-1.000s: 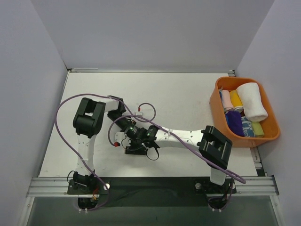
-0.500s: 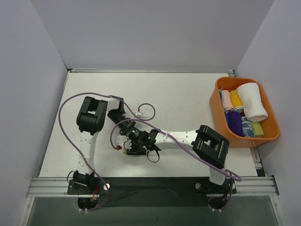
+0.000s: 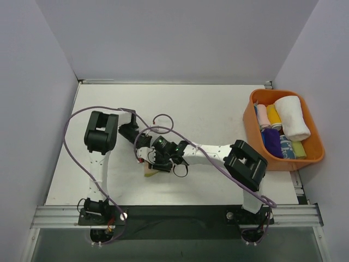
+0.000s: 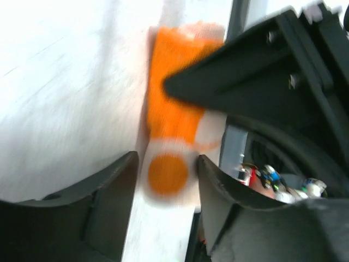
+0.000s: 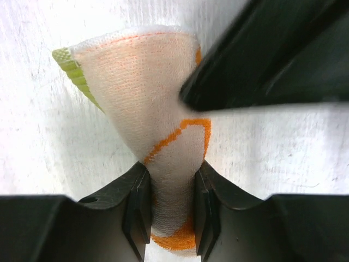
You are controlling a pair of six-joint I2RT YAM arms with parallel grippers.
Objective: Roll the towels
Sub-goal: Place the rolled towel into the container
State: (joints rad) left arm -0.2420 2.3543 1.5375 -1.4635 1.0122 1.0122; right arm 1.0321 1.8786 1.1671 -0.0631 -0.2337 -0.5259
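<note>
Since a second ago, closed right gripper [image 5: 170, 180] down onto cream towel [image 5: 142, 82], pinching it to a narrow waist; widened left gripper [image 4: 167, 164], fingers now parted either side of same towel, view blurred. Shows coarse woven cream cloth, orange outlines and blotches, green-edged at one fold. Lies on matte white table [image 3: 207, 109], left of centre toward near edge. Enclosed by plain pale walls [image 3: 174, 38]. Keeps rolled towels [image 3: 292, 117] in glossy orange bin [image 3: 251, 128] at right edge.

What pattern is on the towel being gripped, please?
Cream towel with orange markings; right wrist view.
</note>
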